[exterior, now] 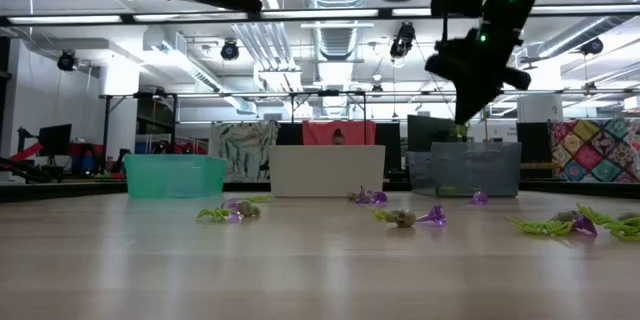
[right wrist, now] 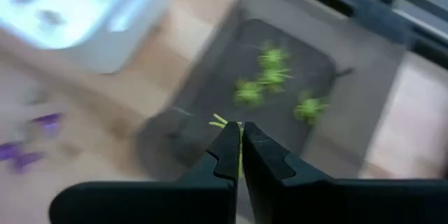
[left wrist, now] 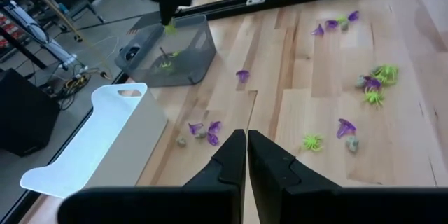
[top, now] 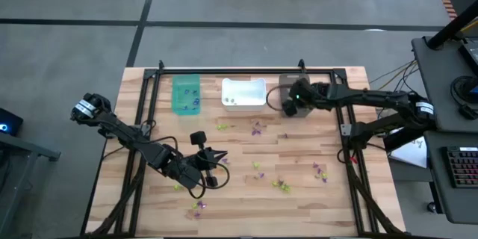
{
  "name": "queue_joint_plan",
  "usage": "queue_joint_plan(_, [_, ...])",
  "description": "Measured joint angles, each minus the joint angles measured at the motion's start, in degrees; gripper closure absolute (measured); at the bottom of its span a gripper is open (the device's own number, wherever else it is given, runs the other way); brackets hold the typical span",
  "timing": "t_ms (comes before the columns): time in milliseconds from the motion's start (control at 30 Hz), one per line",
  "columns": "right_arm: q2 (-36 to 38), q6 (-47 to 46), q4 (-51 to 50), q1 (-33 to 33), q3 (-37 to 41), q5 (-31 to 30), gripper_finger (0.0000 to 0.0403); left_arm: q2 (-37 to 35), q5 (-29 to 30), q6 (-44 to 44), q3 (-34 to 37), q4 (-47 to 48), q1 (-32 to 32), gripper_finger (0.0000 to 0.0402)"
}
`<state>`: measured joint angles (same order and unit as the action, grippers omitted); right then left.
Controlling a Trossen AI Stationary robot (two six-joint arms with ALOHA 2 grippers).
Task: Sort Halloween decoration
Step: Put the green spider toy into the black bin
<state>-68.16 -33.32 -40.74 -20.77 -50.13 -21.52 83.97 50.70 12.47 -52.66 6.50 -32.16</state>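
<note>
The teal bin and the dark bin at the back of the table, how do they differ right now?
The teal bin stands at the row's left end; the dark bin stands at its right end. The right gripper hangs over the dark bin with a lime-green trinket between its shut fingers; no gripper is over the teal bin. The dark bin holds lime-green trinkets; the teal bin's contents look purple. Both are rectangular and open-topped.

Teal bin (top: 187, 95), white bin (top: 244, 94), dark brown bin (top: 288, 92) along wooden table's (top: 299, 202) far edge
</note>
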Motion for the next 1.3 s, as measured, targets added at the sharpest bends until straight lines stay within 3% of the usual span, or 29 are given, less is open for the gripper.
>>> queue_joint_plan(500, [-13.5, 11.8, 3.6, -15.6, 0.0, 0.4, 0.0394, 0.6, 2.6, 0.0, 0.0, 1.2, 0.0, 0.0402])
queue_joint_plan(900, [-14.7, 15.2, 6.9, -16.5, 0.0, 2.0, 0.0389, 0.6, 3.5, -0.4, 0.0, 1.8, 0.4, 0.0402])
queue_joint_plan(1300, [-14.5, 14.5, 9.3, -16.3, -0.1, 4.0, 0.0318, 0.6, 3.3, -0.4, 1.1, 3.4, 1.9, 0.0402])
